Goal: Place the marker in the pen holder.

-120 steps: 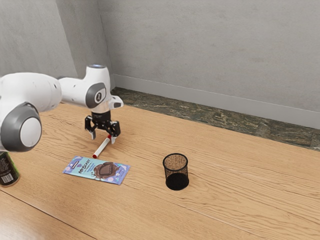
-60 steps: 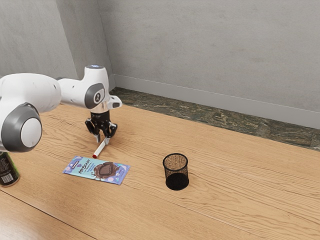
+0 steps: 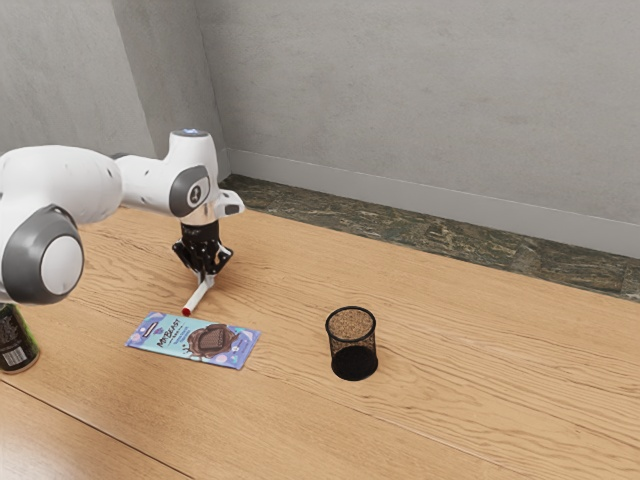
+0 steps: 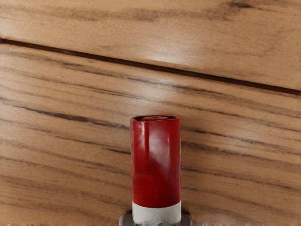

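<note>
In the exterior view my gripper (image 3: 204,281) is low over the table, its fingers closed together on the white marker (image 3: 196,298) from two sides. The marker's red end points toward the chocolate bar. In the wrist view the marker's red cap (image 4: 156,162) and a bit of white body stand out from between the fingertips (image 4: 186,220). The black mesh pen holder (image 3: 352,345) stands upright, well away from the gripper toward the exterior view's right.
A blue and purple chocolate bar (image 3: 193,340) lies flat just in front of the marker. At the exterior view's left edge a dark can (image 3: 15,342) stands near the arm. The wooden table (image 3: 480,370) extends beyond the pen holder.
The fingers, wide apart around the marker a second ago, have come together on it. The hand has shifted slightly toward the exterior view's left, and the marker has shifted slightly.
</note>
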### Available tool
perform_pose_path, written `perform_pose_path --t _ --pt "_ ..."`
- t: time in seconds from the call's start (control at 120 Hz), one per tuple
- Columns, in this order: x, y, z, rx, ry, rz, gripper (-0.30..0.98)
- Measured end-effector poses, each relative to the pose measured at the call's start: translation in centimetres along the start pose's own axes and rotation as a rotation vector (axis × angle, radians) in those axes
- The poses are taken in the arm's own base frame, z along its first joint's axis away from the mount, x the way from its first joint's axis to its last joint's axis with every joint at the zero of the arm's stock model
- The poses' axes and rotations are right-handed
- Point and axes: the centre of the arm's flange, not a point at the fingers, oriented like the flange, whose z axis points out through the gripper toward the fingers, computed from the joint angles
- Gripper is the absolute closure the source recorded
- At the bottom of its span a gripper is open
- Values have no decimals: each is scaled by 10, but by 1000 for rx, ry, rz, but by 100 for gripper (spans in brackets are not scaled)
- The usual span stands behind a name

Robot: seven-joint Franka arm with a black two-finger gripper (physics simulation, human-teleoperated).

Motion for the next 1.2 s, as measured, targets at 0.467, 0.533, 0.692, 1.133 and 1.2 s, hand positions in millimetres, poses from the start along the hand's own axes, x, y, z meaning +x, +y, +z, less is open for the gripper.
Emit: perform_pose_path --t 0.467,0.533,0.692,1.133,1.2 --pt "-59 92 -142 44 338 177 79" --pt "-72 116 -153 28 437 214 79" --pt "-83 160 -173 -35 657 259 79" --pt "-178 256 -181 -183 757 304 79" --pt "-182 267 -180 -199 755 303 79"
